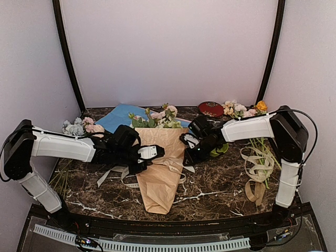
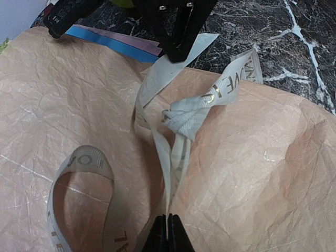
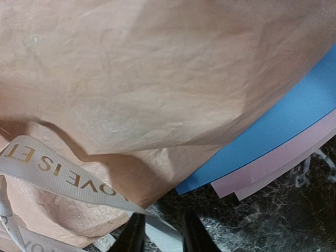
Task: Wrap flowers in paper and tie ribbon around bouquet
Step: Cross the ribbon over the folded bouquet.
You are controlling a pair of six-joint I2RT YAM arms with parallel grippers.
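Note:
The bouquet [image 1: 160,173] lies mid-table, a cone of tan paper [image 2: 273,168] with its point toward me and the flowers [image 1: 157,118] showing at its far end. The cream lettered ribbon [image 2: 181,116] is knotted loosely over the paper. My left gripper [image 2: 169,226] is shut on a folded strand coming down from the knot; it sits at the cone's left edge [image 1: 156,152]. At the cone's right edge, my right gripper [image 3: 164,237] has the ribbon [image 3: 58,176] between its narrowly spaced fingers, not yet gripped. From the left wrist view, the left gripper holds that strand up.
A blue sheet [image 3: 273,136] and pink sheets [image 3: 283,168] stick out from under the paper. A blue-bloom bunch [image 1: 73,127] lies far left, an orange-bloom bunch [image 1: 261,106] far right beside a red dish [image 1: 211,108]. Spare ribbon coils [image 1: 257,168] lie on the right.

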